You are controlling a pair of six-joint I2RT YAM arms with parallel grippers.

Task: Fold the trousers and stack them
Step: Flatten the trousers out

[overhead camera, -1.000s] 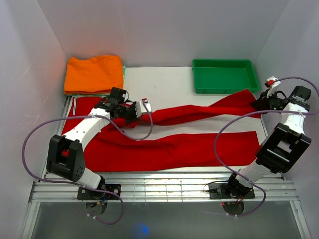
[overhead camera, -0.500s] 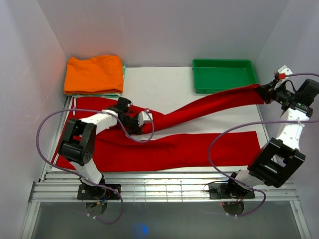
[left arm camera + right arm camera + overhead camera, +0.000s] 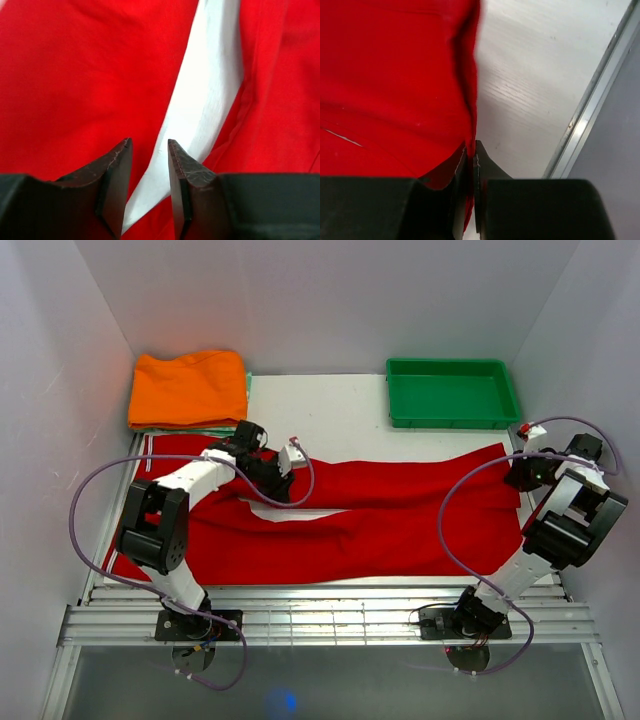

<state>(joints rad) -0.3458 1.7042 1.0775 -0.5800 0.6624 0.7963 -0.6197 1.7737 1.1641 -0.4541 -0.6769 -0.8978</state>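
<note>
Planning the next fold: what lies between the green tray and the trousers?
Only a strip of bare white table separates the green tray from the trousers, as the top view shows.

Left arm (image 3: 195, 476) and right arm (image 3: 572, 530) — white links, black joints, purple cables (image 3: 72, 525); end effector fingers (image 3: 112, 172) dark, perhaps rubber-faced.

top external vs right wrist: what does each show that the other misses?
Only top external: the orange folded garment, the green tray, and the trousers spread at full length across the table.
Only right wrist: the close-up grip, with the right gripper shut on the trousers' edge and fabric pinched between its fingers.
Both: red trouser fabric and bare white table.
</note>
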